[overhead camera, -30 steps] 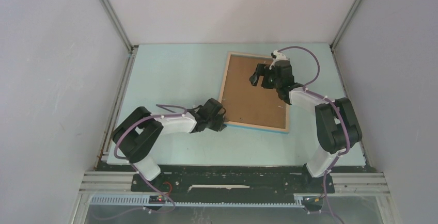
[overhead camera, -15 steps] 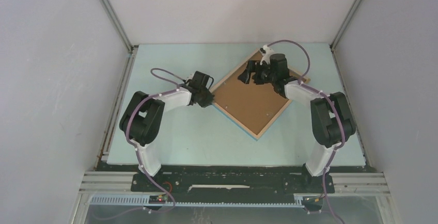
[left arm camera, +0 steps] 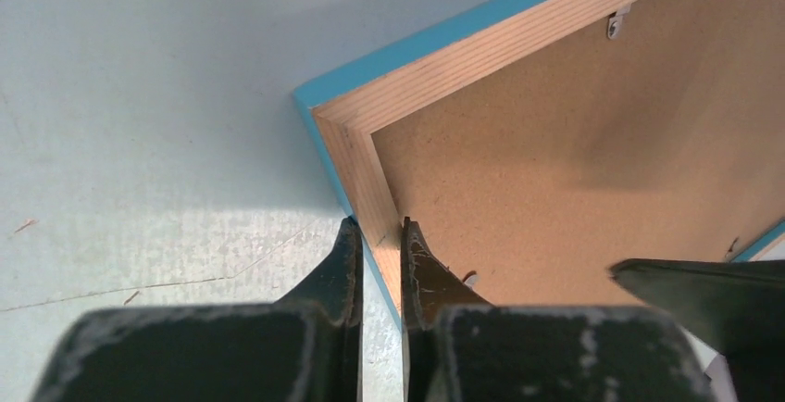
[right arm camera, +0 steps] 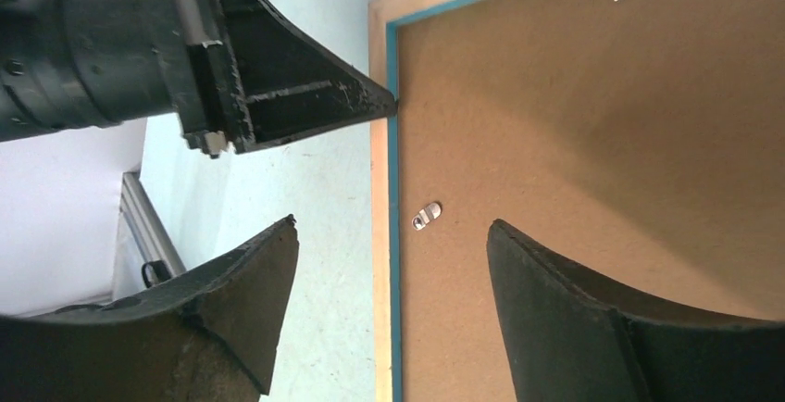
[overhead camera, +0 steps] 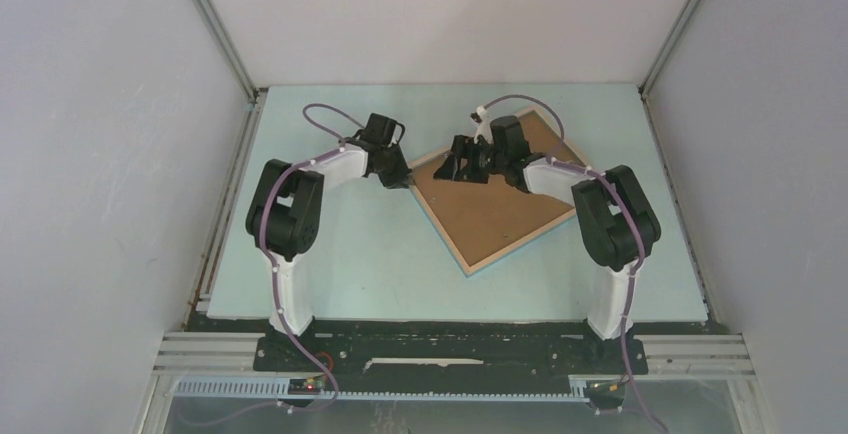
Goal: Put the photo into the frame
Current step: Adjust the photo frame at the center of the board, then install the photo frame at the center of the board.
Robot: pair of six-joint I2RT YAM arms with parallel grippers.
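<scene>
The frame (overhead camera: 468, 263) lies face down and askew on the table, its light wood rim (left arm camera: 481, 50) and blue outer edge showing around a brown backing board (overhead camera: 492, 209). My left gripper (left arm camera: 378, 226) is shut on the frame's rim close to its left corner, one finger outside and one on the board side. In the top view it (overhead camera: 408, 180) sits at that corner. My right gripper (right arm camera: 391, 231) is open above the board, both fingers inside the same rim, touching neither. The photo is out of view.
A small metal turn clip (right arm camera: 427, 216) sits on the backing board near the rim, and another clip (left arm camera: 617, 22) is at a further edge. White walls with aluminium rails (overhead camera: 228, 184) enclose the pale blue table (overhead camera: 330, 254) on three sides.
The left gripper has closed on the frame's corner and swung it away from the arms, turning the frame clockwise. The right gripper has slid left across the board toward the rim and narrowed a little.
</scene>
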